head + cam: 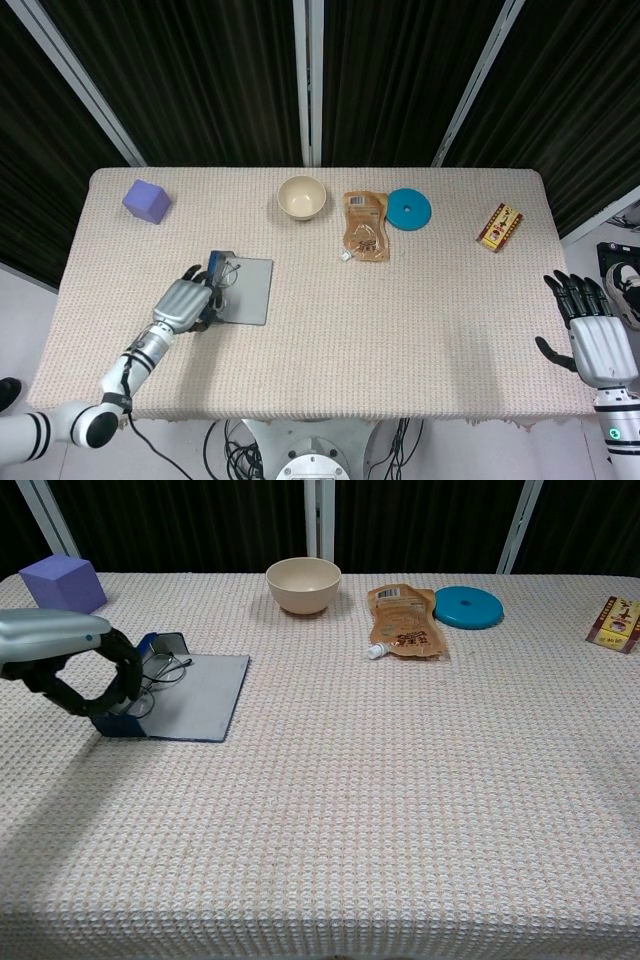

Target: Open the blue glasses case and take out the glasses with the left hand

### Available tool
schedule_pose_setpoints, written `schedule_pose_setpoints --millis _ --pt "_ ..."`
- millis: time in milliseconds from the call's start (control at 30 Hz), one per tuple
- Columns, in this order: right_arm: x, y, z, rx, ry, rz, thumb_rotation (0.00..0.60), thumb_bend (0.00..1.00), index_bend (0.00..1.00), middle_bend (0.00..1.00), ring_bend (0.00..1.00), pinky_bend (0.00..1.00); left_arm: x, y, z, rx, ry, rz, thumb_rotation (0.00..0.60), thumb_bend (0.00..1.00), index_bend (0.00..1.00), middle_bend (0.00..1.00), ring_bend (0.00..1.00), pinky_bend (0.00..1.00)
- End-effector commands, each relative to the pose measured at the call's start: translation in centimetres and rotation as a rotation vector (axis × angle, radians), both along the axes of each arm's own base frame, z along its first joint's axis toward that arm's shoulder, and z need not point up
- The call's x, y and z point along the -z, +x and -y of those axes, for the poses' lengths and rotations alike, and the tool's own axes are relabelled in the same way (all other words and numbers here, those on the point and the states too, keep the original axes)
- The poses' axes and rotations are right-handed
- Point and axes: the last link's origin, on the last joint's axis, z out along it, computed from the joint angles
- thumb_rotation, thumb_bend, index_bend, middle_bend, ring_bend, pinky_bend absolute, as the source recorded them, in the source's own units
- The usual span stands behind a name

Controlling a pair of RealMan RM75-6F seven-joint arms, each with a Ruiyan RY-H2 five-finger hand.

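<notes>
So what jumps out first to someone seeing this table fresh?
Probably the silver-and-black left hand at the table's near-left, curled over the open blue glasses case, whose flat lid lies on the cloth with wire-framed glasses showing. Behind, a beige bowl and a round teal lid stand out.

One open blue glasses case [240, 290], one pair of glasses [226, 271], one purple cube [147, 200], one cream bowl [302, 197], one brown pouch [365, 226], one teal round lid [408, 209], one red-and-yellow packet [500, 226].
</notes>
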Motion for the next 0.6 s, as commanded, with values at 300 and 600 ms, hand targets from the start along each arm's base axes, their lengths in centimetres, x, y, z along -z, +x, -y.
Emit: schedule_pose_setpoints --millis 300,600 --pt "-0.2 -0.2 -0.4 0.006 -0.013 0.006 0.600 0.16 0.01 0.05 0.00 0.00 -2.7 -0.5 -2.4 -0.123 0.145 0.167 0.549 0.50 0.46 0.44 0.12 0.00" --pt "-0.3 -0.3 -0.3 0.004 -0.013 0.007 0.600 0.16 0.01 0.05 0.00 0.00 -1.1 -1.7 -6.9 -0.241 0.206 0.154 0.546 0.48 0.31 0.30 0.07 0.00"
